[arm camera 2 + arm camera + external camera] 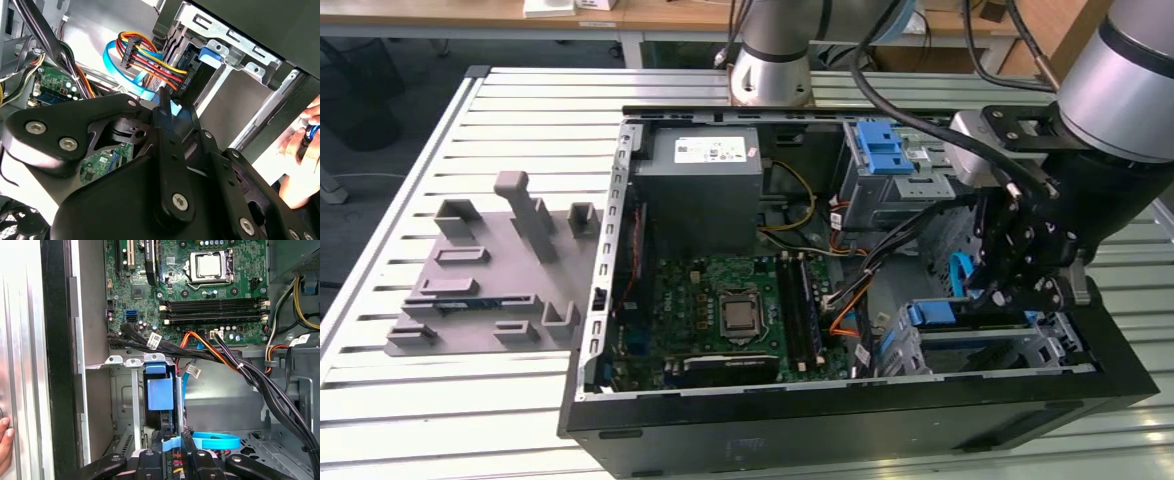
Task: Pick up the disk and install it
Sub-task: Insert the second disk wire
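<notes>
The black metal linkage gripper (1014, 285) reaches into the open computer case (720, 420), near the blue-framed disk (161, 395) seated upright in the steel bay. Its fingers are apart.

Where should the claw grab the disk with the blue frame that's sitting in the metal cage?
Probably by the blue frame end of the disk, which faces out of the drive cage. Come straight down from the computer case's open side, where the claw is. The cage's metal walls seem to cover the disk's flat sides, so only that end looks free.
</notes>
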